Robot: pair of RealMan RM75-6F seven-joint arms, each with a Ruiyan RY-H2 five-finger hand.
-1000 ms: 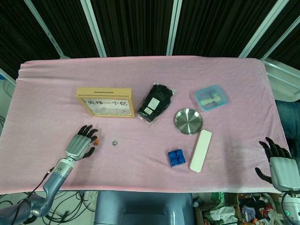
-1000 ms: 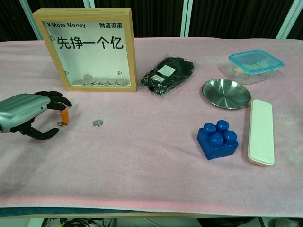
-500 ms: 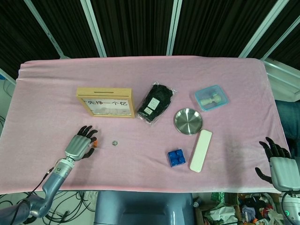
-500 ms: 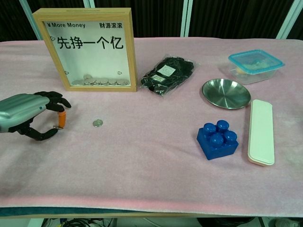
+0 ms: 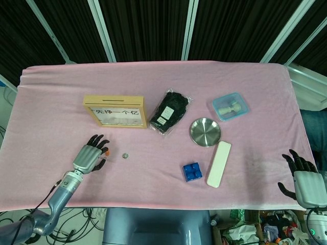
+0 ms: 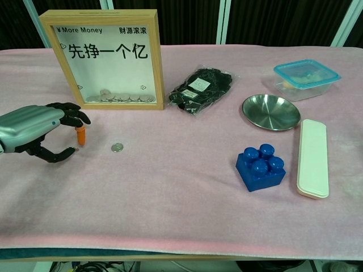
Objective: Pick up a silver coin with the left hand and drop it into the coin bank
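A small silver coin (image 5: 124, 155) (image 6: 117, 147) lies flat on the pink cloth in front of the coin bank. The coin bank (image 5: 115, 111) (image 6: 105, 59) is a wooden frame with a clear front, a slot on top and several coins inside. My left hand (image 5: 90, 157) (image 6: 45, 130) hovers just left of the coin, a short gap away. Its orange-tipped finger and thumb are apart and hold nothing. My right hand (image 5: 305, 181) hangs off the table's right front corner with its fingers spread and empty; the chest view does not show it.
A black bagged bundle (image 6: 202, 89) lies right of the bank. Further right are a steel dish (image 6: 271, 111), a lidded blue container (image 6: 306, 78), a blue brick (image 6: 260, 167) and a long white case (image 6: 313, 157). The table's front edge runs below my left forearm.
My left hand has lifted a little and shifted slightly right toward the coin. The coin and the right hand have not moved.
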